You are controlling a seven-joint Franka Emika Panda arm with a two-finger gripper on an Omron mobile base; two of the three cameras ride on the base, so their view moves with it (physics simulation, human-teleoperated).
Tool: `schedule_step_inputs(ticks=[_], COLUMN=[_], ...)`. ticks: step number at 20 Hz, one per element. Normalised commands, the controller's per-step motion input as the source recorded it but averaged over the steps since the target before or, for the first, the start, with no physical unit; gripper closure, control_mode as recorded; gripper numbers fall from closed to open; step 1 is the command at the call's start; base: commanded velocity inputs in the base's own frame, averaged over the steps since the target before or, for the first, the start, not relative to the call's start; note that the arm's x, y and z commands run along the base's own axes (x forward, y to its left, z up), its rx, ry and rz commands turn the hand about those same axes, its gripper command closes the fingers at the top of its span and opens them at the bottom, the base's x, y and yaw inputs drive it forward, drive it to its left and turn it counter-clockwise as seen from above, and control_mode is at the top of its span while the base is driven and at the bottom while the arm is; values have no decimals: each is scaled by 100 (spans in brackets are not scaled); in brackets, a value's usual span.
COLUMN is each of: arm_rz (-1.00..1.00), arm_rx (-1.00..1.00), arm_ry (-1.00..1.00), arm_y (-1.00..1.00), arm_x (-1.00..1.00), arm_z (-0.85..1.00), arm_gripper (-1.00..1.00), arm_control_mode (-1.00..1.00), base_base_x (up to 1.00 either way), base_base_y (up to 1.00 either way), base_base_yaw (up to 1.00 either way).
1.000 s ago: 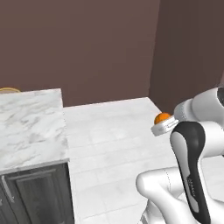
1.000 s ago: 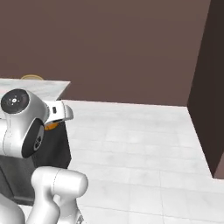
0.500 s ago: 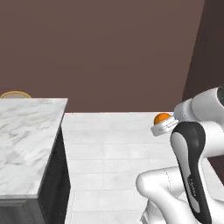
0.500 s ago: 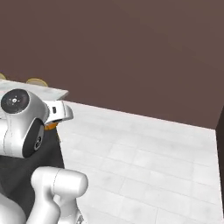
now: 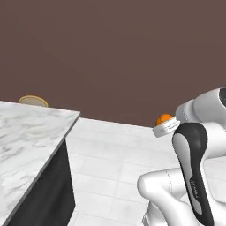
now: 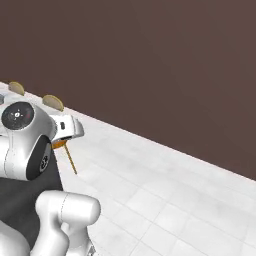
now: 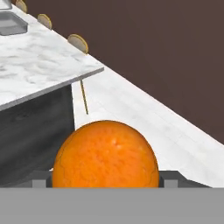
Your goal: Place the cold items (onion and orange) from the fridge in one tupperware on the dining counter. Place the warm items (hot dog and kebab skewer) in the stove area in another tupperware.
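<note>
The orange [image 7: 105, 155], round and pebbled, sits between my two finger tips in the hand view, with my gripper [image 7: 105, 180] shut on it. In the left base view the orange [image 5: 163, 119] peeks out above the white hand, held high beside the arm. In the right base view a sliver of the orange [image 6: 59, 144] shows under the hand. A shallow grey container [image 7: 11, 25] rests on the far end of the marble dining counter [image 7: 43, 65]. The onion, hot dog and kebab skewer are out of view.
The marble counter [image 5: 31, 132] with its dark side panel fills the left. Round-backed chairs [image 5: 33, 100] [image 6: 52, 102] [image 7: 78, 42] stand along its far side. White tiled floor [image 6: 165, 190] runs to a brown wall [image 5: 114, 57].
The whole picture has shifted as the base turned: the counter now looms larger on the left and the dark wall at the right has slid out of view. The orange stays in the gripper.
</note>
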Motion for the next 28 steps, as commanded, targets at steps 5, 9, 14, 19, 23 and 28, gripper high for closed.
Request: schedule_step_inputs(ticks=[5,9,14,19,23,28], arm_rz=[0,0,0,0,0,0], arm_rx=[0,0,0,0,0,0], arm_ry=[0,0,0,0,0,0], arm_y=[0,0,0,0,0,0], arm_x=[0,0,0,0,0,0], arm_z=[0,0,0,0,0,0], arm_gripper=[100,100,100,100,100,100], arm_control_mode=[100,100,100,100,100,100], base_base_x=[100,96,94,93,92,99], base_base_y=[-80,-88,-92,-90,-86,-76], base_base_yaw=[45,43,42,42,44,47])
